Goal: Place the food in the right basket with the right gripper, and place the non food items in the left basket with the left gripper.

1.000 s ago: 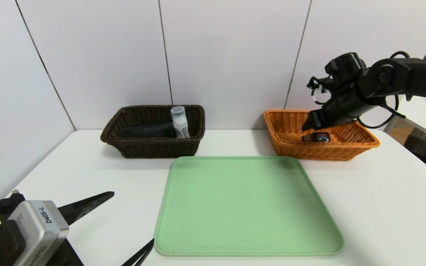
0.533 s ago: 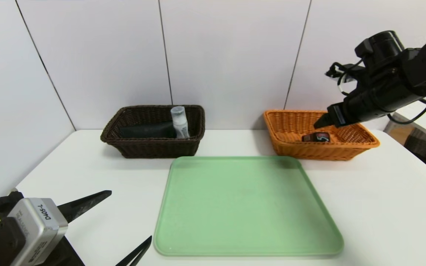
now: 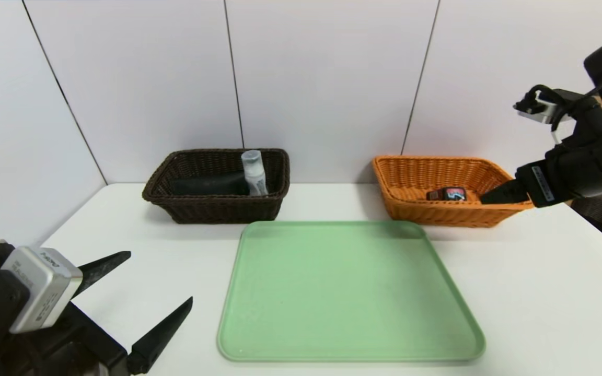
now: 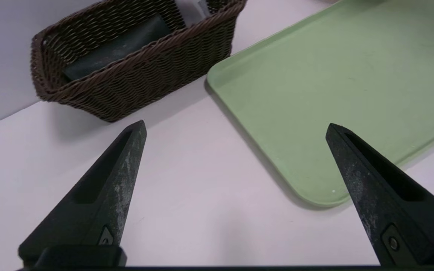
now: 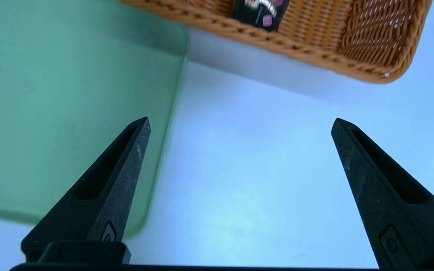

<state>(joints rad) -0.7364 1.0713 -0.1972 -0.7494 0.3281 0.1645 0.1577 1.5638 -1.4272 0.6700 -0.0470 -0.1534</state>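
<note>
The brown left basket (image 3: 216, 209) holds a dark flat pouch (image 3: 209, 184) and a translucent capped bottle (image 3: 254, 172). A dark food packet (image 3: 447, 194) lies in the orange right basket (image 3: 458, 215). My right gripper (image 3: 494, 196) hovers off that basket's right end, open and empty; its wrist view shows bare table between the fingers (image 5: 241, 120), with the basket (image 5: 315, 56) and packet (image 5: 262, 11) beyond. At the table's near left corner, my left gripper (image 3: 160, 277) is open and empty over bare table (image 4: 236, 126), facing the brown basket (image 4: 145, 75).
A green tray (image 3: 350, 292) lies in the middle of the white table with nothing on it. Its left corner (image 4: 315, 188) sits close to my left gripper's fingers. White wall panels stand right behind both baskets.
My right gripper has drawn back from above the orange basket to the right and higher, its fingers spreading wider; the packet stays in the basket. The left gripper has turned and shifted slightly left.
</note>
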